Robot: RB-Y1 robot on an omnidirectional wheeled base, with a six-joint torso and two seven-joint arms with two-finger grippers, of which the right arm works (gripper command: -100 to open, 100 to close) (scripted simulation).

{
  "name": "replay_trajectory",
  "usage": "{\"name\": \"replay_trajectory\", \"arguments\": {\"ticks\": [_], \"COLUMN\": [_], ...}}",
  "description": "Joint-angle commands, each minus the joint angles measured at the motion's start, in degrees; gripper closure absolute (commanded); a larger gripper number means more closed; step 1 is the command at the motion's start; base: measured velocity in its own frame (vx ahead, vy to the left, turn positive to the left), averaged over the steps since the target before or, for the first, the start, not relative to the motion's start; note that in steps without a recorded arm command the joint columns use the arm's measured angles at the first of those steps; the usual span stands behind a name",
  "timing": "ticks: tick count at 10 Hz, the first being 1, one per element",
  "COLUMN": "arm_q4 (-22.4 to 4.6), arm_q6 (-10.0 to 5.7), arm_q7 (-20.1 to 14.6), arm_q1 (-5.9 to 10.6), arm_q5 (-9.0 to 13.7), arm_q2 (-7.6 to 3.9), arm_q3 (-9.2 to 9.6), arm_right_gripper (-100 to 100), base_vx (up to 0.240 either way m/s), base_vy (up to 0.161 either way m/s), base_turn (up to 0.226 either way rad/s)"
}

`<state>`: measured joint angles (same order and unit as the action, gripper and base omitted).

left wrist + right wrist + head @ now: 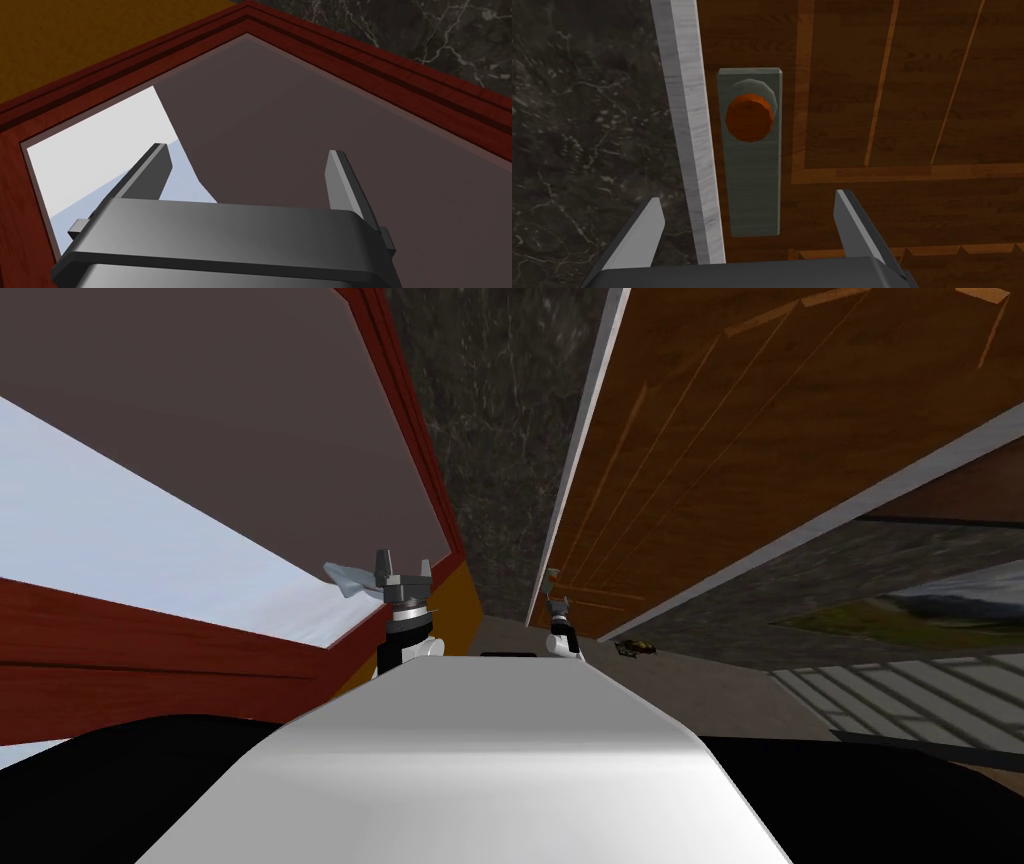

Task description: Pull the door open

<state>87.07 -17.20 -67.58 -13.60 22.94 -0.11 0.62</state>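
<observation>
While the right claw [749, 200] is hovering wide open just short of the knob [749, 117], the door [912, 100] is seemingly sitting shut, ungripped and unpulled, and the left claw [247, 150] is idling open.

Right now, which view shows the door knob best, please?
The right wrist view: the orange-brown knob sits large on its grey plate, ahead of the right gripper, jaws open. In the head view the door shows, its knob too small to tell. The left wrist view faces a red frame.
</observation>
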Motion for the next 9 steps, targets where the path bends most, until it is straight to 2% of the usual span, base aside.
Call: {"name": "replay_trajectory", "arguments": {"ticks": [1,2,4,9], "arm_q4": [0.0,-0.61,-1.46,-2.23], "arm_q6": [0.0,0.24,0.59,0.91], "arm_q7": [0.0,-0.38,-0.65,-0.9], "arm_q1": [0.0,0.67,1.63,2.52], "arm_q5": [0.0,0.4,0.98,1.5], "arm_q2": [0.0,-1.75,-2.74,-2.24], "arm_q3": [0.0,-0.68,-1.72,-2.66], "arm_right_gripper": [-100,-100,-100,-100], "base_vx": [0.063,0.054,0.116,0.177], "base_vy": [-0.01,-0.004,0.016,-0.02], "base_turn": [0.007,-0.169,-0.078,0.078]}}
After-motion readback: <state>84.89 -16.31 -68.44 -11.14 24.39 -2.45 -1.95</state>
